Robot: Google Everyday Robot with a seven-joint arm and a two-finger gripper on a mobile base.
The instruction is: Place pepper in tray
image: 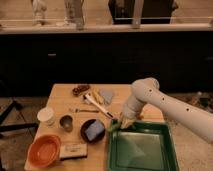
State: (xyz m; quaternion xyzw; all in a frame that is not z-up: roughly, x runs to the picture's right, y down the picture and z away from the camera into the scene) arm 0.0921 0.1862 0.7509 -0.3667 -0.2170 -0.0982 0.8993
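The small green pepper [114, 127] hangs from the tip of my gripper [120, 124], which is shut on it. It sits just over the far left corner of the large green tray [165, 131], about at rim height. The tray lies at the front right of the wooden table and its floor looks bare. My white arm [165, 102] reaches in from the right and bends down to the gripper. The fingers themselves are mostly hidden behind the wrist.
Left of the tray stand a black bowl with a blue item [93, 130], a metal cup [66, 122], a white cup [46, 116], an orange bowl [43, 149] and a pale block [73, 149]. Utensils [97, 103], a fork [82, 110] and a grey cloth [106, 94] lie behind.
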